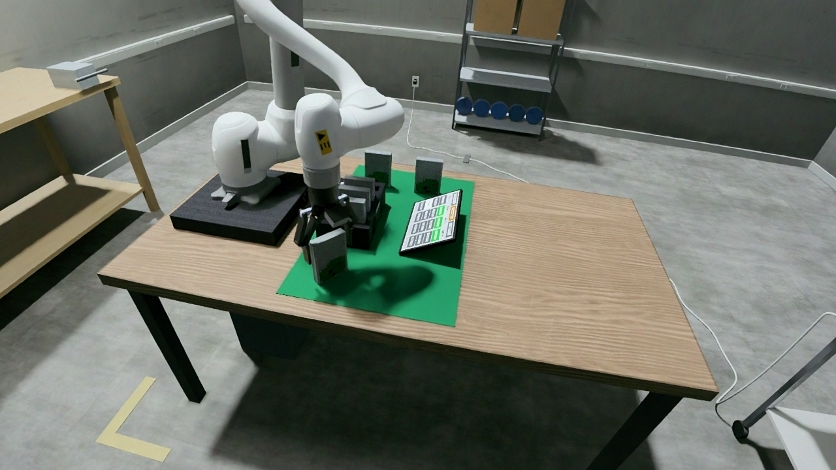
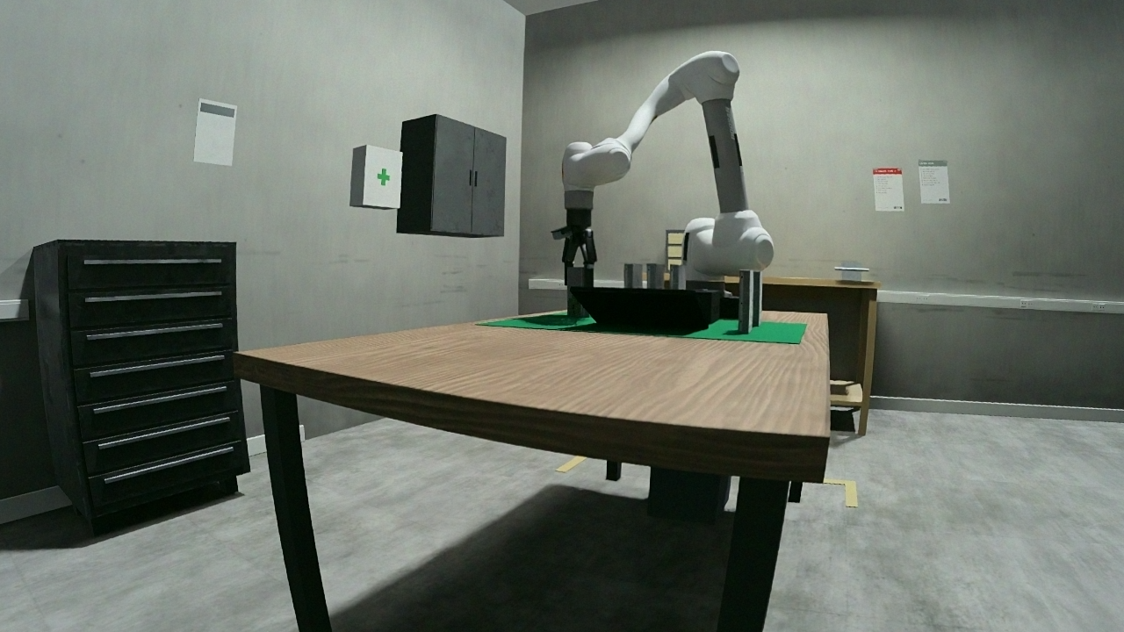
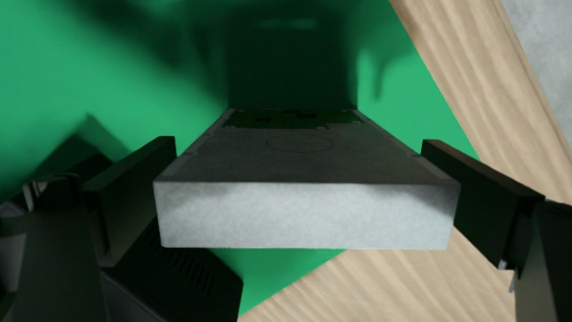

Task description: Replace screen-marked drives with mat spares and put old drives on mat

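The drive (image 1: 330, 257) (image 2: 578, 302) (image 3: 306, 215) at the near end of the green mat (image 1: 432, 292) (image 2: 774, 332) (image 3: 179, 89) stood upright on it, between the fingers of the end effector (image 1: 318, 248) (image 2: 579, 276) (image 3: 298, 162). The end effector was spread wide around the drive's 2 narrow sides and did not grip it; in the wrist view, 1 finger was on each side. Just beside them on the mat was the black dock (image 1: 362, 236) (image 3: 179, 268), with several drives (image 1: 357, 204) (image 2: 652, 275) upright in it, partly hidden by the arm. The tilted screen (image 1: 432, 222) (image 2: 652, 308) stood on the mat across from the dock, showing 3 green cells and 1 orange-outlined cell. Beyond it, 2 more drives (image 1: 428, 175) (image 2: 749, 300) stood upright on the mat. The mat lay on the wooden surface (image 1: 555, 280) (image 2: 550, 377) (image 3: 380, 286), and the arm's black base plate (image 1: 234, 224) was near the dock.
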